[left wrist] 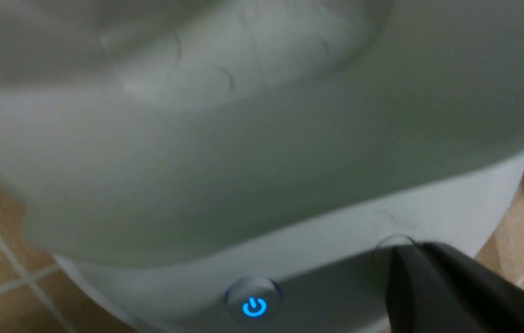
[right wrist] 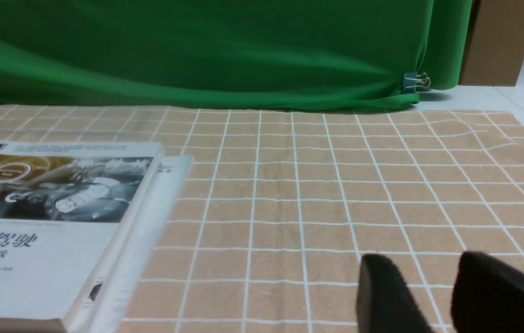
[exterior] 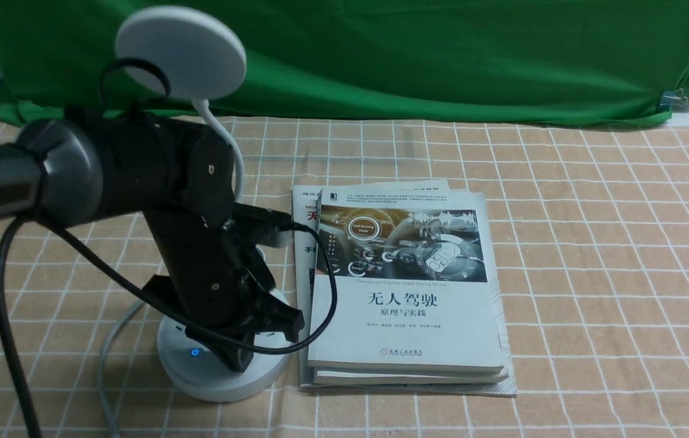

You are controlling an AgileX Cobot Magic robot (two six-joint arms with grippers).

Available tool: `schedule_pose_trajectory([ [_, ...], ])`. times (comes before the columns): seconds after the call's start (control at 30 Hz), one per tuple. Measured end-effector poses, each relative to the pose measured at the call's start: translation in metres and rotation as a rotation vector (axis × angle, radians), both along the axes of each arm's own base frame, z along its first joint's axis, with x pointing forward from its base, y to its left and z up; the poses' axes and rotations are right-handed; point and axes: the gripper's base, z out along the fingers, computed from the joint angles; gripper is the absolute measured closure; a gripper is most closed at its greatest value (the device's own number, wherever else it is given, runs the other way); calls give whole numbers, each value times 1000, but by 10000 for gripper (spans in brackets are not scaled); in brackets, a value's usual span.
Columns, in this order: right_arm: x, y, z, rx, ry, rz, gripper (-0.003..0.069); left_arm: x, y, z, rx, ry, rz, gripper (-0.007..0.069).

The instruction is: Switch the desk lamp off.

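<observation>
My left fingers point(left wrist: 428, 291), fully shut, rested on the round base of the white plastic desk lamp point(exterior: 210, 377), where a hard little button point(left wrist: 384, 247) at my tip likely needed only a soft push.

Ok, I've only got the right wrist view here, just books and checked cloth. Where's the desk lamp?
Observer: In the front view the desk lamp stands close beside the book stack, on the robot's left of it.
Operator: And where's the left end effector?
Observer: The left end effector is down over the lamp's round base.
Operator: Is it on a button?
Observer: In the left wrist view its tip is at the edge of the unlit round button, not on the blue-lit power button.
</observation>
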Motion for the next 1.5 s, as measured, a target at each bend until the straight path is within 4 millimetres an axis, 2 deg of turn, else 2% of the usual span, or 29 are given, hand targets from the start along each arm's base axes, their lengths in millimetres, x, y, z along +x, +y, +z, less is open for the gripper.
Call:
schedule_pose_trajectory([
  [0.23,0,0,0,0,0,0,417,-2,1,7,-8,-18,1,631],
  [0.53,0,0,0,0,0,0,417,-22,9,61,-64,-133,3,631],
  [0.63,0,0,0,0,0,0,417,-35,16,76,-87,-188,8,631],
  [0.73,0,0,0,0,0,0,417,-57,26,93,-138,-311,24,631],
  [0.87,0,0,0,0,0,0,417,-100,47,107,-229,-542,47,631],
  [1.03,0,0,0,0,0,0,417,-150,74,105,-344,-830,91,629],
  [1.2,0,0,0,0,0,0,417,-196,98,80,-460,-1098,147,630],
  [1.37,0,0,0,0,0,0,417,-219,111,63,-534,-1278,178,629],
  [1.5,0,0,0,0,0,0,417,-227,116,54,-560,-1339,188,629],
])
